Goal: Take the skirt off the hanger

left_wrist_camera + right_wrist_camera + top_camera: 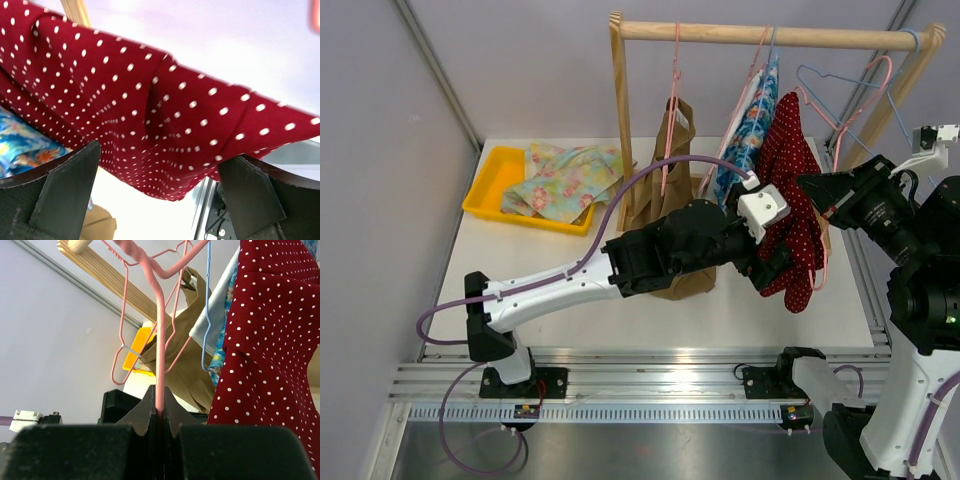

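Top: polka-dot skirt [795, 180] hangs long-axis vertical from pink hanger, left gripper [767, 266] nearer, at its left flank; left wrist: jaws wide apart, cloth spanning just beyond them, apparently ungripped; right wrist: right gripper [160, 412] clamped on pink hanger [160, 330], skirt to its right.

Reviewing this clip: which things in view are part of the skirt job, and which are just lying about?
In the job:
- red dotted skirt
- pink hanger, clamped by the right gripper
- left gripper, open at the skirt

Lying about:
- brown garment
- blue floral garment
- yellow tray holding floral cloth
- wooden rack
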Robot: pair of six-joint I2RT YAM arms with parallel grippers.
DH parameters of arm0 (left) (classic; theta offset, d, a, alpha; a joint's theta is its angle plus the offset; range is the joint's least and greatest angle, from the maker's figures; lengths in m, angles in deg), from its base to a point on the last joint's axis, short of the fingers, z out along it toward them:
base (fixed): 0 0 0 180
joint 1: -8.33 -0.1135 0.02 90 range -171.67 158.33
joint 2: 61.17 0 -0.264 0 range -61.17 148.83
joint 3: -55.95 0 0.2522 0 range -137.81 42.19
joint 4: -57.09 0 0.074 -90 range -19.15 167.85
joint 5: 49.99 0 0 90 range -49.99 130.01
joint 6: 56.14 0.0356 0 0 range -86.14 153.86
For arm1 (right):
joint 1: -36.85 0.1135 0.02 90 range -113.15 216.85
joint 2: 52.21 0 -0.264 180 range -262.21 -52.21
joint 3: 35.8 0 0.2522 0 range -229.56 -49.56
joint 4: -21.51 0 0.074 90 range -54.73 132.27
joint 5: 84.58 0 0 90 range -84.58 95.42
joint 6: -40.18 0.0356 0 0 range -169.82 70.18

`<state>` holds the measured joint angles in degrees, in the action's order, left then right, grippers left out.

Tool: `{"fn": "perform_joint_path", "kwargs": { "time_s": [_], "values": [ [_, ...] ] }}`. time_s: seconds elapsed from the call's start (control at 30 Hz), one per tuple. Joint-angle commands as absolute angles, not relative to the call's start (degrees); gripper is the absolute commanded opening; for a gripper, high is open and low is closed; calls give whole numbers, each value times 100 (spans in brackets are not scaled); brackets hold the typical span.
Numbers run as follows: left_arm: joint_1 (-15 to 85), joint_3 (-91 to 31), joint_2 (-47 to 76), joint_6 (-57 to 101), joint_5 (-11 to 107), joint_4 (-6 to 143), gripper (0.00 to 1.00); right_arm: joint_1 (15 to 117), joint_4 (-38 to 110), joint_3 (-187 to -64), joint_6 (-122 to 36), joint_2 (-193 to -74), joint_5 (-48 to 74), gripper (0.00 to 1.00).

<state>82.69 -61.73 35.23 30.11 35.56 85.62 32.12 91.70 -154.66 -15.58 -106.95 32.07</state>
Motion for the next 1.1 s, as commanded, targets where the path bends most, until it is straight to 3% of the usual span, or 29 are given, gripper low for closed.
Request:
{"fn": "perform_joint_path", "kwargs": {
  "time_s": [0.0,0.07,0.1,0.2,0.23,0.47,0.7,0.83,1.07],
  "values": [
    [8303,-6451,3612,2885,3403,7991,92,3263,8766,-15599,-1537,-10758,3345,0],
    [8303,-6425,3665,2850,3429,7868,77,3298,8792,-15705,-1537,-10758,3336,0],
    [8303,-6416,3674,2841,3429,7815,55,3316,8801,-15757,-1528,-10758,3345,0],
    [8303,-6363,3709,2718,3307,7639,4,3334,8801,-15802,-1502,-10758,3372,0],
    [8303,-6380,3709,2701,3272,7647,0,3334,8801,-15819,-1502,-10749,3363,0],
    [8584,-5715,3367,2560,2771,7938,0,3342,8932,-16056,-1756,-10915,2933,0],
    [9523,-2517,1910,1375,2262,7262,0,3342,9064,-16557,-2020,-11442,2484,0],
    [10620,-1040,1364,182,1087,7522,0,3342,9091,-16768,-2108,-11689,2396,0],
    [11546,-843,827,-982,-94,8728,0,3342,8793,-16725,-2284,-12041,2019,0]
  ]
}}
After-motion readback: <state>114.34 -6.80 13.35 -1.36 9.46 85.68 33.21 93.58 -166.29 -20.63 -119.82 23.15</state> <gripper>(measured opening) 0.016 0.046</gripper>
